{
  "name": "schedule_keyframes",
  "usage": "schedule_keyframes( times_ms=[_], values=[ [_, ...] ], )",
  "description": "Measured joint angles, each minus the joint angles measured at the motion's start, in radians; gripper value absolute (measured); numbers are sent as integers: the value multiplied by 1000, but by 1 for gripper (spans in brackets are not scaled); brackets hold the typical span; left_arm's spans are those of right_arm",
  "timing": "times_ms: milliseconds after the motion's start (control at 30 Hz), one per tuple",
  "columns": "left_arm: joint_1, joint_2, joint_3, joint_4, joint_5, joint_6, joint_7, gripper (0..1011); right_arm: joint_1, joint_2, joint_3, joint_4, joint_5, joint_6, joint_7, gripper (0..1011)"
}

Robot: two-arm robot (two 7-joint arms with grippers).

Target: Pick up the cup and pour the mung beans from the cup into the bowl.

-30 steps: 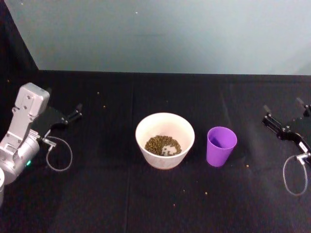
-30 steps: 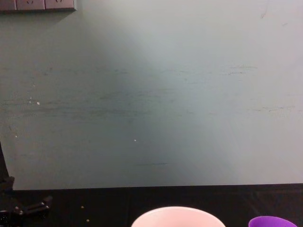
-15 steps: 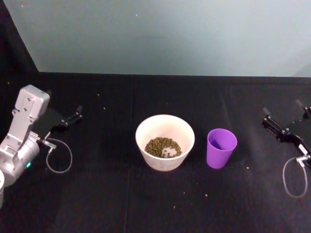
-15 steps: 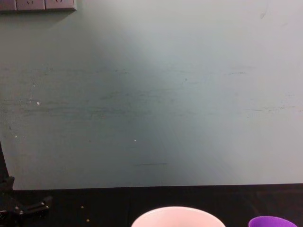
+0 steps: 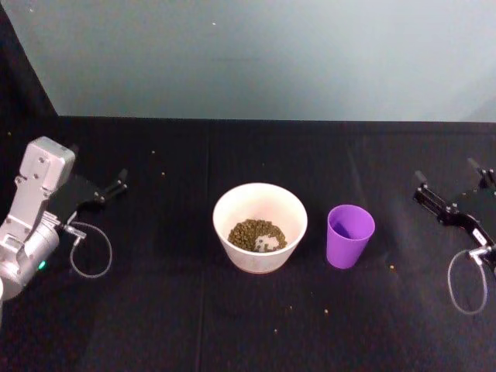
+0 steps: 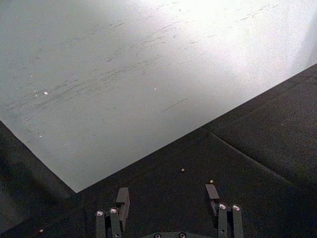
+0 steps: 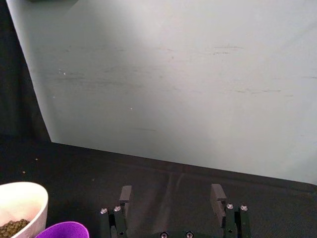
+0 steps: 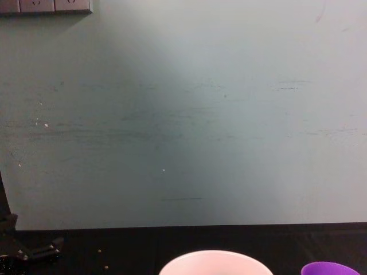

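Purple cup (image 5: 350, 235) upright mid-surface, just right of bowl (image 5: 260, 226), looks empty. Mung beans (image 5: 256, 234) already in bowl, so pour looks done. Left pincer (image 5: 108, 188) far left, right pincer (image 5: 453, 195) far right, both wide open, gripping nothing, clear of cup.

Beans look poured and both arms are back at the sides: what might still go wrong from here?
1. The cup stands upright right beside the bowl; a sweep by the open right gripper might tip it.
2. Stray beans lie on the black cloth, so the pour probably spilled some; a strict check may fail it.
3. The left gripper is open at the far left, idle, little risk.
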Motion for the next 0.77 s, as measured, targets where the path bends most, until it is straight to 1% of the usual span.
schedule_keyframes(
  times_ms=[767],
  values=[
    [0, 0, 0, 0, 0, 0, 0, 1000, 0, 0, 0, 0, 0, 0, 0, 1004]
  ],
)
